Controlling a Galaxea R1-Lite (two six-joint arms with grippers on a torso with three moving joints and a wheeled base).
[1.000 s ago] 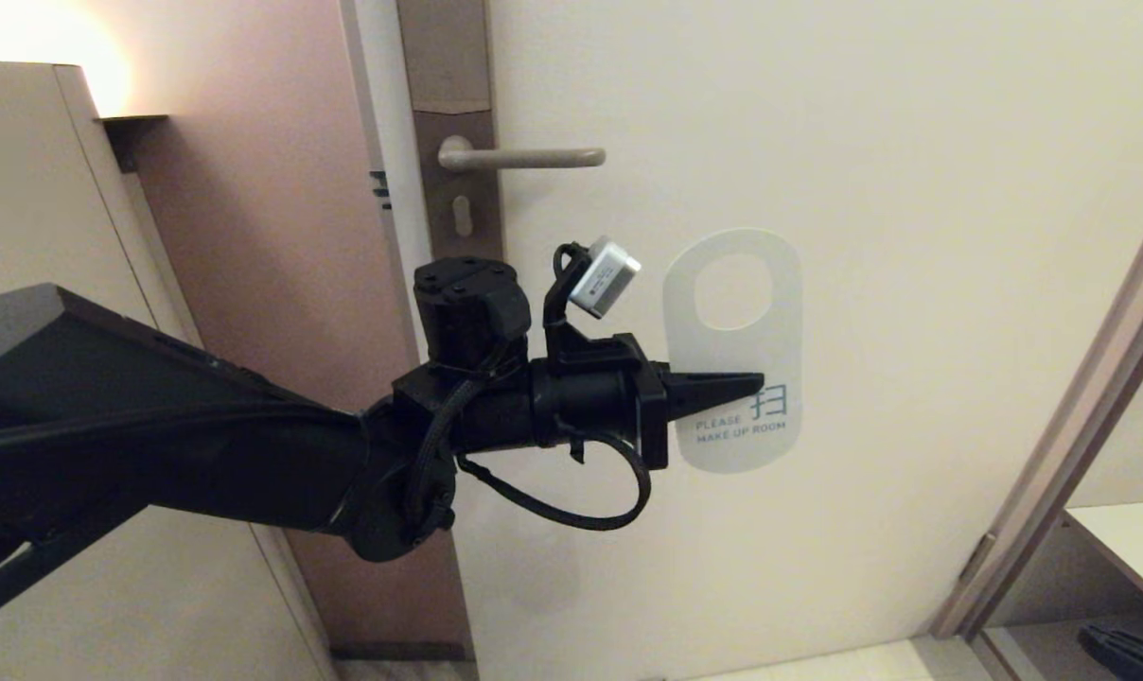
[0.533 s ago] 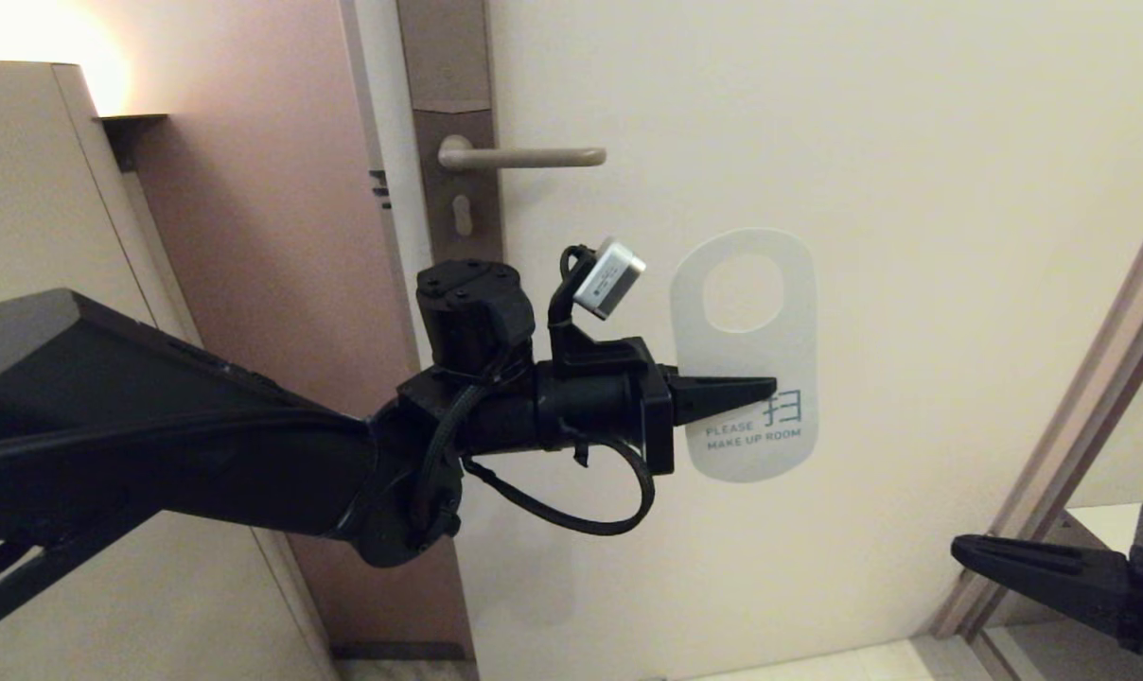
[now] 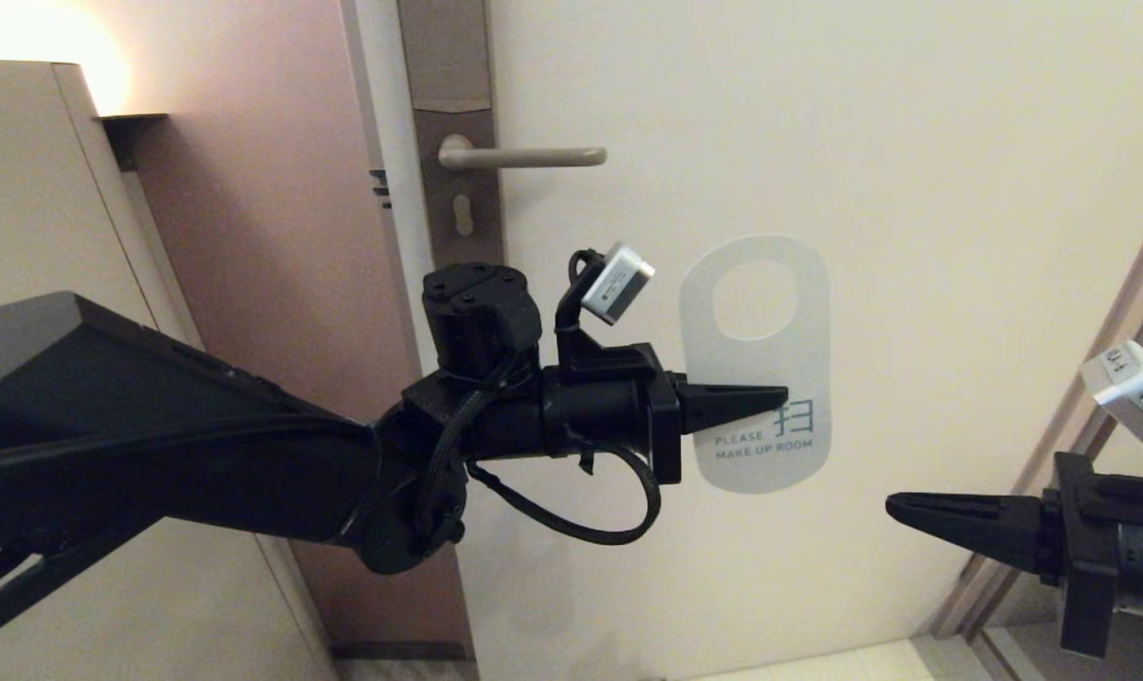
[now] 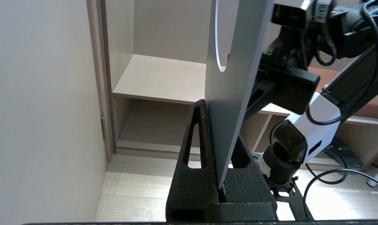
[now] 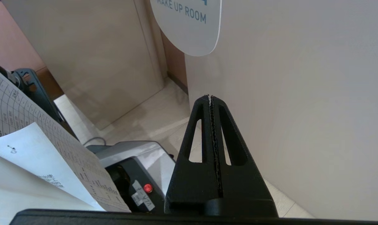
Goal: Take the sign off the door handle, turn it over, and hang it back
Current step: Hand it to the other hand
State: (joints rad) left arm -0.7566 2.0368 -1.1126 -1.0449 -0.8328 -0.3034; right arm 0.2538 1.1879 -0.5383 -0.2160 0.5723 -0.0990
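Observation:
The sign [image 3: 759, 364] is off the door handle [image 3: 524, 157] and hangs upright in front of the door, below and right of the lever. Its white face with "PLEASE MAKE UP ROOM" shows in the head view. My left gripper [image 3: 775, 397] is shut on the sign's left edge, level with the text; the left wrist view shows the card [image 4: 231, 93] edge-on between the fingers. My right gripper [image 3: 898, 508] is shut and empty, low at the right, pointing left, below the sign. The sign's rounded lower end [image 5: 189, 28] shows above the right gripper's tips [image 5: 210, 97].
The cream door [image 3: 865, 142] fills the background, with the brown backplate [image 3: 458, 180] and keyhole on its left edge. A brown door frame [image 3: 1082, 416] and open shelving [image 4: 164, 78] stand to the right. A cabinet [image 3: 32, 189] stands at the left.
My right arm has risen into view from the lower right and its gripper has moved left toward the sign. My left gripper has carried the sign slightly right and down.

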